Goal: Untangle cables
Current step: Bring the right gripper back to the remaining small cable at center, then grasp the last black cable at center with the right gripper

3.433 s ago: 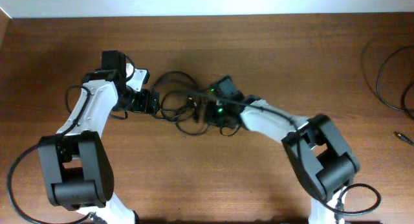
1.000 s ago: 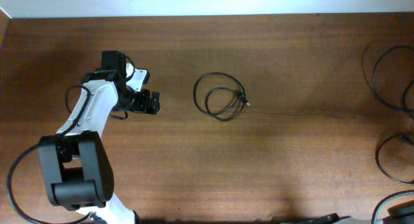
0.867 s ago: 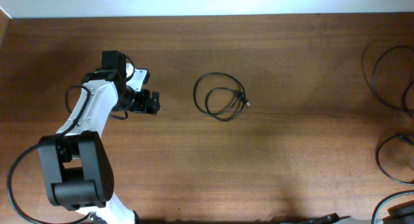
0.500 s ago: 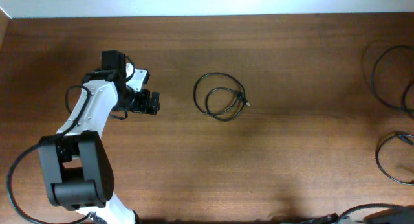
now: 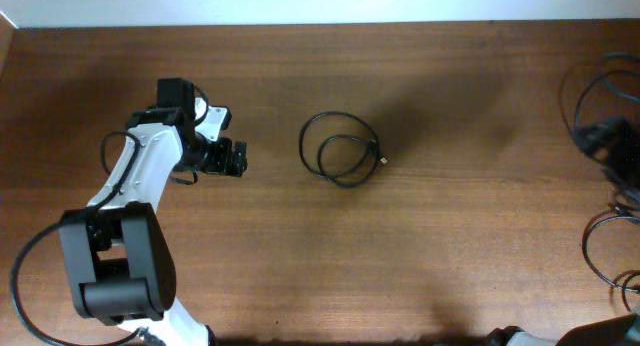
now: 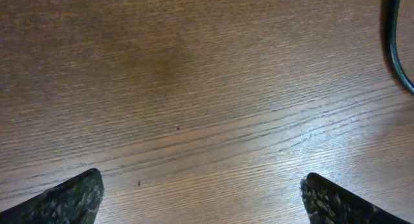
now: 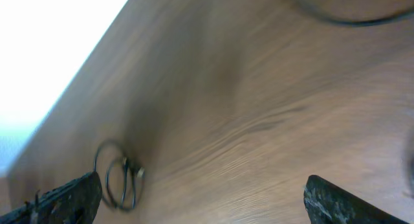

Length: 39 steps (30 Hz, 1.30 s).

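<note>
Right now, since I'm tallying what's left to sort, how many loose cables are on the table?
3 visible: one coil mid-table, loops at the upper right edge, another coil lower right. More may lie off-frame.

My left arm [image 5: 140, 176], white with black joints, is bent at the elbow. Its black two-finger left gripper [image 5: 238, 158] has the jaws wide apart and holds nothing. My right arm [image 5: 603, 141] shows partly as a dark blur. Its black right gripper [image 7: 204, 199] is also spread wide and empty, with the rough fingertips [image 7: 65, 197] far apart.
</note>
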Each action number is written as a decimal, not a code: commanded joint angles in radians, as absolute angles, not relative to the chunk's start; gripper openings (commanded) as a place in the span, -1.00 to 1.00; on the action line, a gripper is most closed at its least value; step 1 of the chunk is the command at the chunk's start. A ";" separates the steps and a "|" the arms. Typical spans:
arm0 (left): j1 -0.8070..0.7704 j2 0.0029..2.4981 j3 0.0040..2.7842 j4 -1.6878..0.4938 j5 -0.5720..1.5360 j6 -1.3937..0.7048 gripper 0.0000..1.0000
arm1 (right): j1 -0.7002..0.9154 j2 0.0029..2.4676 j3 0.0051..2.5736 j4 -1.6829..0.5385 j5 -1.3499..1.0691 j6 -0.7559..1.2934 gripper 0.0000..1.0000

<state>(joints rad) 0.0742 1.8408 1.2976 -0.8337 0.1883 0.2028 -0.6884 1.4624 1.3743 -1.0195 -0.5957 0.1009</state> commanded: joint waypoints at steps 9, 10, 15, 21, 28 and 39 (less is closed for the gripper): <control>0.075 1.850 1.295 -0.834 0.203 0.222 0.98 | -0.144 1.622 1.386 -0.972 -0.561 0.086 0.98; 0.075 1.850 1.295 -0.834 0.203 0.222 0.98 | -0.114 1.655 1.386 -0.972 -0.561 0.086 0.98; 0.075 1.850 1.295 -0.834 0.203 0.222 0.98 | 0.030 1.831 1.386 -0.948 -0.564 0.086 0.98; 0.075 1.850 1.295 -0.834 0.202 0.222 0.98 | 0.174 1.925 1.386 -0.839 -0.567 0.159 0.96; 0.075 1.850 1.295 -0.834 0.203 0.222 0.98 | 0.300 1.925 1.385 -0.759 -0.466 0.382 0.96; 0.075 1.850 1.295 -0.835 0.203 0.222 0.98 | 0.438 1.965 1.384 -0.708 -0.197 0.723 0.84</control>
